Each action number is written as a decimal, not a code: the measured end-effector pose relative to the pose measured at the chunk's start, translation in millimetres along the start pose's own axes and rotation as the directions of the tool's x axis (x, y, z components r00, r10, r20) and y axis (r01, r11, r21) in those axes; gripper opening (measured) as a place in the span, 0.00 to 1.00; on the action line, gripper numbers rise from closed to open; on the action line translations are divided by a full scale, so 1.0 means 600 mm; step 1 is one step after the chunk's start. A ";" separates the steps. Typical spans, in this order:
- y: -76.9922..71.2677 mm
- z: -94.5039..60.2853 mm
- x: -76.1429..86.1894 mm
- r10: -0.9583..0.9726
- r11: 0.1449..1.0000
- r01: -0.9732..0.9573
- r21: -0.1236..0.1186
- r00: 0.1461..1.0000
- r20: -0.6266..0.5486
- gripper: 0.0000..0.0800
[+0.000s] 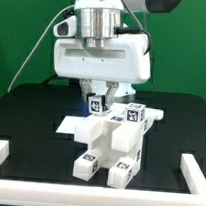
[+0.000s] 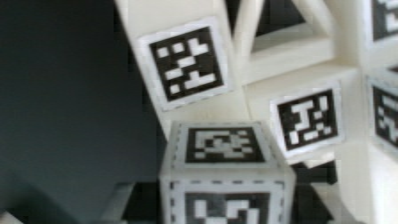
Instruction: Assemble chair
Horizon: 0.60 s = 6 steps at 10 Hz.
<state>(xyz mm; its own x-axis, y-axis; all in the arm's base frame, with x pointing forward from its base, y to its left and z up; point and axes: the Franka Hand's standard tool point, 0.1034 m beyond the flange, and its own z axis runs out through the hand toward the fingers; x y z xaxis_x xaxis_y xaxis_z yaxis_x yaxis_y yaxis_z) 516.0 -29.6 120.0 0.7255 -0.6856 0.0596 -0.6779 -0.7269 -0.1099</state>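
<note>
chair (image 2: 267,120) cropped and blurred in wrist view

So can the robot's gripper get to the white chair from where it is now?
Probably yes. The gripper hangs right over the chair with its fingers down at the top parts, and a small tagged cube sits between the fingers. The gripper already holds this cube.
</note>
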 end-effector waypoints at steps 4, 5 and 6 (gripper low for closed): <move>-0.015 0.003 -0.003 0.589 0.808 -0.589 -0.008 0.808 0.003 0.35; -0.016 0.004 -0.003 0.707 0.707 -0.707 -0.010 0.707 0.013 0.36; -0.018 0.004 -0.001 0.775 0.632 -0.775 -0.007 0.632 0.016 0.36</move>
<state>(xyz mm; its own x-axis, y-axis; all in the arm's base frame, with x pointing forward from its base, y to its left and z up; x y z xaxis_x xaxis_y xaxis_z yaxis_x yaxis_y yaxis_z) 523.1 -21.4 118.8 -0.0644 -0.9959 -0.0631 -0.9915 0.0711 -0.1091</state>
